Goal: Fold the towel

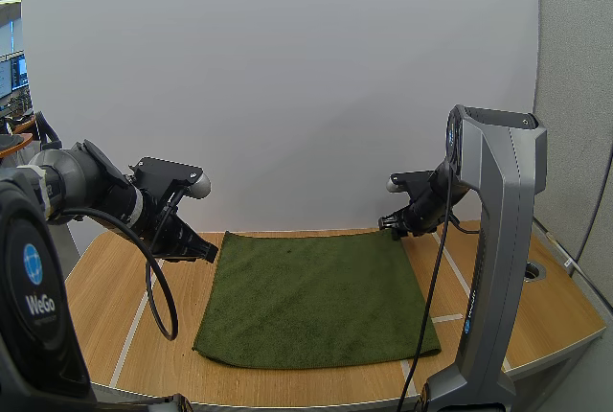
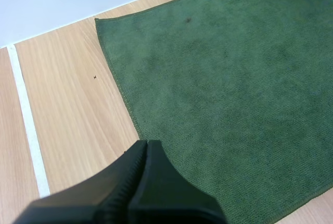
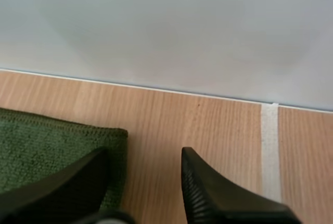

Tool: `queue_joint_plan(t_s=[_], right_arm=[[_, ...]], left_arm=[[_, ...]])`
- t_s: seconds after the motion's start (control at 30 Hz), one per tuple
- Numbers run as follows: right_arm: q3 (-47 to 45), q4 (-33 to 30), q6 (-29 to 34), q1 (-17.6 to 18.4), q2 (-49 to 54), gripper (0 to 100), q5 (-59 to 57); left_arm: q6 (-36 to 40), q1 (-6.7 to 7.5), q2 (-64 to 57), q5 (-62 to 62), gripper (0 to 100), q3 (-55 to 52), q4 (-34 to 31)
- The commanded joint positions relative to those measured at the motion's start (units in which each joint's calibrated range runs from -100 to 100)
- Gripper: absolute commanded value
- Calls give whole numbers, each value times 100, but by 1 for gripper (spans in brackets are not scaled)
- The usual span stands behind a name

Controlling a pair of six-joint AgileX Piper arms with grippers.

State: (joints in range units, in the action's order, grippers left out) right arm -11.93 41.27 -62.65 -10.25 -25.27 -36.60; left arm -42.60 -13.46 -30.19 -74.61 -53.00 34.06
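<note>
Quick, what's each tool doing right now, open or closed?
Left tool: closed, holding nothing.
Right tool: open, at the towel corner.

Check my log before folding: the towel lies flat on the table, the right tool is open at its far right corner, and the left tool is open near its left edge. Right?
No: the left tool is shut, not open; the left wrist view shows its fingers together as one wedge. The towel lies flat on the table, right tool open at its corner.
</note>
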Motion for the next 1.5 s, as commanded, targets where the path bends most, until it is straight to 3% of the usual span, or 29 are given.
queue_joint_plan(t_s=[0.0, 0.5, 0.6, 0.67, 0.73, 0.8, 0.83, 1.47], right_arm=[[110, 313, -367, -16, 40, 70, 157], [169, 481, -441, -16, -267, 70, 59], [169, 481, -441, -16, -287, 66, -178], [169, 481, -441, -16, -287, 56, -271], [169, 481, -441, -16, -287, 35, -309], [169, 481, -431, -16, -287, 6, -372], [169, 481, -409, -16, -274, 0, -393], [169, 471, -401, -16, 543, 0, -1760]], left_arm=[[73, 11, -50, -147, 0, 49, 37], [73, 11, -50, -218, 0, 49, 37], [73, 11, -50, -218, 0, 49, 37], [73, 11, -50, -218, 0, 49, 37], [73, 11, -50, -253, 0, 49, 37], [73, 11, -50, -295, 0, 49, 37], [73, 11, -50, -295, 0, 49, 37], [117, 11, -50, -354, 0, 49, 37]])
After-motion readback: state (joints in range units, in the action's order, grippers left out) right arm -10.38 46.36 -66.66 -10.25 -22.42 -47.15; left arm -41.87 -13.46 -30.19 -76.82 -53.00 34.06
